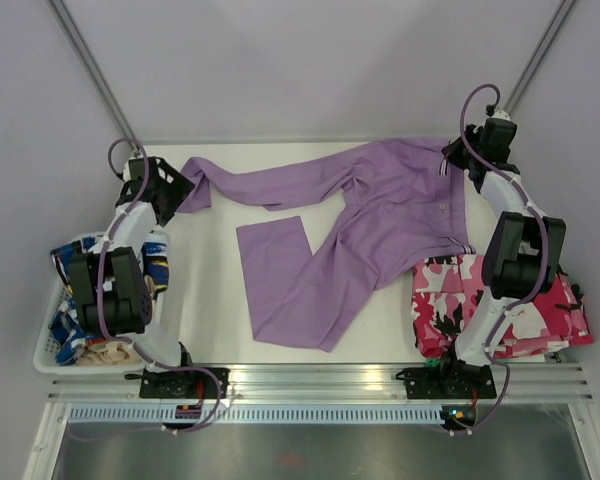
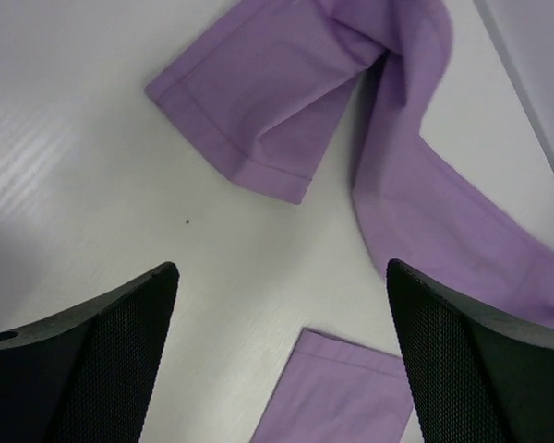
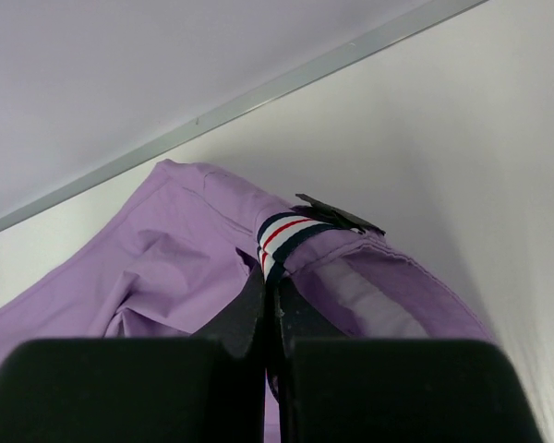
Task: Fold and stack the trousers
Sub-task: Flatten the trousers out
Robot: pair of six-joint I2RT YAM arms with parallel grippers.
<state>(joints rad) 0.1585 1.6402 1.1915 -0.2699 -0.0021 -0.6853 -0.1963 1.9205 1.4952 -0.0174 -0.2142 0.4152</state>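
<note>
From above, the trousers (image 1: 380, 220) lie spread across the table (image 1: 210, 320). The waist is at 2 o'clock, one leg runs out to 10 o'clock, and the other comes down to 6 o'clock with its end doubled back. My left gripper (image 1: 175, 195) hangs at 10 o'clock over the far leg's cuff. My right gripper (image 1: 455, 160) sits at 2 o'clock on the waistband corner. I judge that I have one arm at each end so the cloth can be drawn out long before folding. A camouflage garment (image 1: 500, 305) lies folded at 4 o'clock, likely where the stack goes. A basket (image 1: 45, 350) of clothes sits at 8 o'clock.

At my left wrist, the gripper (image 2: 282, 272) is spread wide and holds nothing, with bare table between the fingers. The cuff (image 2: 249, 120) lies flat at 12 o'clock, apart from me, and its leg bends back towards 4 o'clock. A second hemmed edge (image 2: 342, 397) shows at 6 o'clock.

At my right wrist, the gripper (image 3: 270, 277) is closed tight, pinching the waistband at its striped band (image 3: 282, 231). The trousers (image 3: 166, 258) are thin plain lilac and bunch into soft wrinkles towards 9 o'clock.
</note>
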